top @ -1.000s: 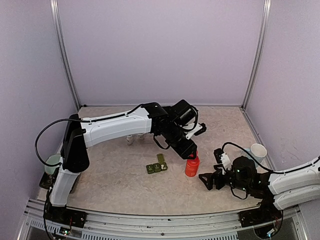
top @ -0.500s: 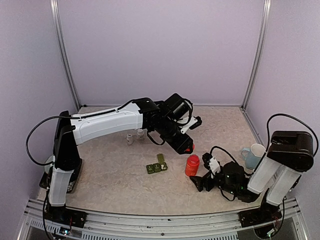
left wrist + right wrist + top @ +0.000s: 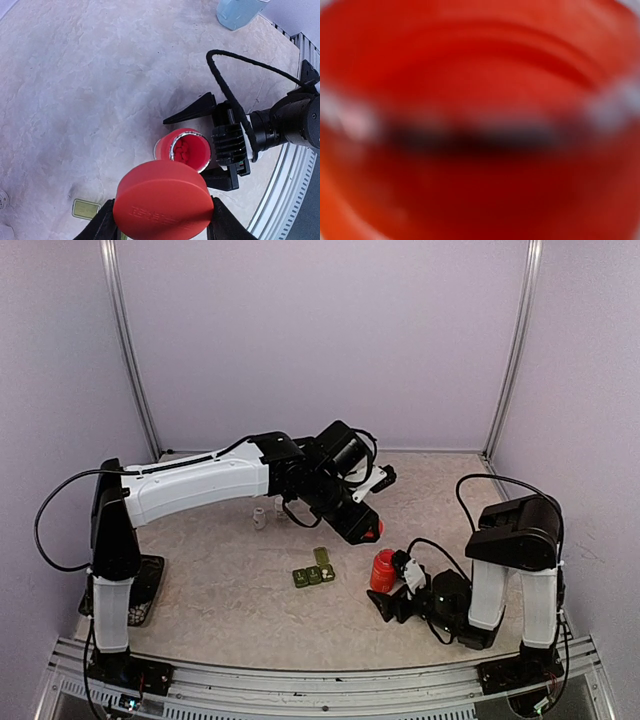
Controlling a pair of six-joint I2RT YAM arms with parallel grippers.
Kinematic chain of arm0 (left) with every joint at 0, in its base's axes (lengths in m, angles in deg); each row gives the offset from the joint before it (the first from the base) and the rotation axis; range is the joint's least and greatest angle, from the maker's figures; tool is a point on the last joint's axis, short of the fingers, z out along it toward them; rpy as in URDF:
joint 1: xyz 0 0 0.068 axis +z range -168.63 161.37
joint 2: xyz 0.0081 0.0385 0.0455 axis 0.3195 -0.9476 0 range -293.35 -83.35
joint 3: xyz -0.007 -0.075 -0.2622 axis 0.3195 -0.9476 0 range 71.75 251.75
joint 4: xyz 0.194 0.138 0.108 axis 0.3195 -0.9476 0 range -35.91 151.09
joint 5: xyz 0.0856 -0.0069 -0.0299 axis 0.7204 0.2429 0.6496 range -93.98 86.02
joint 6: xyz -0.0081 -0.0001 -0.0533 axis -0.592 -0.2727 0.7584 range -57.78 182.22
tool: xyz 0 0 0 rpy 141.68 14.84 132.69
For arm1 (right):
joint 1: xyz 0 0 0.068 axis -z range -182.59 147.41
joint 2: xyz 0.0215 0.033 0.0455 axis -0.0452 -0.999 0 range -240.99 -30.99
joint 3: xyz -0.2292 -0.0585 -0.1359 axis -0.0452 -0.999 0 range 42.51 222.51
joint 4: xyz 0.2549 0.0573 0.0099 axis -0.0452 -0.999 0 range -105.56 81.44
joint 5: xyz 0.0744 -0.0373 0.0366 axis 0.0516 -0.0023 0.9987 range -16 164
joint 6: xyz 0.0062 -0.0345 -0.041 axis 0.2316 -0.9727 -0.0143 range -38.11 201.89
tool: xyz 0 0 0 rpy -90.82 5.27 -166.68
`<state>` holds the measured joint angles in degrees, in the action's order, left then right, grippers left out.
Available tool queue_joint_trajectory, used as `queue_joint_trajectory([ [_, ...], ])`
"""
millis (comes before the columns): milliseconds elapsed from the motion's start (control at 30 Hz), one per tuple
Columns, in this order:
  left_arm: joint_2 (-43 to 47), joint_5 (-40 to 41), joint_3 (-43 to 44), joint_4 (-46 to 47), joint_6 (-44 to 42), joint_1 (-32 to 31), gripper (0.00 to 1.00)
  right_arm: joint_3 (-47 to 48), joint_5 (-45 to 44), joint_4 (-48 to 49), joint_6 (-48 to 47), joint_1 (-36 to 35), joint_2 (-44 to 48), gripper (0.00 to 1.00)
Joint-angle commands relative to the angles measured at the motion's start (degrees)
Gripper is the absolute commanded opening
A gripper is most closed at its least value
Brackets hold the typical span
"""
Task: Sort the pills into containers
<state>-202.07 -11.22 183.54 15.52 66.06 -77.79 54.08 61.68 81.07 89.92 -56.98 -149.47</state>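
My left gripper (image 3: 364, 527) hangs above the table, shut on a round red cap (image 3: 162, 200) that is off its bottle. Below it stands the open red bottle (image 3: 184, 149) with red pills (image 3: 188, 148) inside. My right gripper (image 3: 389, 582) lies low on the table, open, with one black finger on each side of the bottle and a gap showing at the far finger (image 3: 192, 111). The right wrist view is only a red blur of the bottle (image 3: 480, 100). The containers (image 3: 314, 574), a dark green strip with one lid up, lie left of the bottle.
A pale blue mug (image 3: 237, 10) stands at the far right by the table edge. Two small white bottles (image 3: 260, 518) stand under the left arm's forearm. The metal rail (image 3: 295, 165) runs along the near edge.
The left gripper has lifted the red cap off the bottle, up and to the left. The right arm has slid left until its fingers straddle the bottle.
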Motion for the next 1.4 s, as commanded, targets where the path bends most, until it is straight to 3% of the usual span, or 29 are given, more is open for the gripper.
queue_joint_trajectory([
  [0,2.85,0.29,-1.73,2.2,0.67,0.44,0.41,1.8,-1.09,15.06,-4.59,-0.66,-1.74,0.87],
  [267,3.95,0.52,-3.33,2.54,0.86,0.44,0.4,3.16,0.41,15.07,-6.67,-0.71,-0.46,0.7],
  [433,4.36,0.57,-4.12,2.7,0.83,0.54,0.4,2.01,3.82,15.07,-6.87,-0.78,2.28,0.39],
  [467,4.51,0.42,-4.55,2.89,0.87,0.53,0.4,1.85,5.3,15.01,-6.89,-0.74,3.01,0.37],
  [733,5.89,0.1,-6.26,2.96,0.91,0.38,0.4,-0.75,13.21,14.12,-4.97,-0.85,10.09,0.43],
  [967,11.75,1.75,-11.98,3.51,1.83,-0.43,0.39,3.03,25.12,-2.27,-1.48,-2.16,16.24,0.44],
  [1067,16.27,3.59,-16.69,5.03,3.21,-0.39,0.4,5.8,28.04,-8.53,-1.51,-3.13,15.59,0.45],
  [1367,27.15,7.89,-26.97,5.59,6.51,-0.52,0.4,13.15,34.1,-14.05,-1.59,-6.25,6.92,0.47],
])
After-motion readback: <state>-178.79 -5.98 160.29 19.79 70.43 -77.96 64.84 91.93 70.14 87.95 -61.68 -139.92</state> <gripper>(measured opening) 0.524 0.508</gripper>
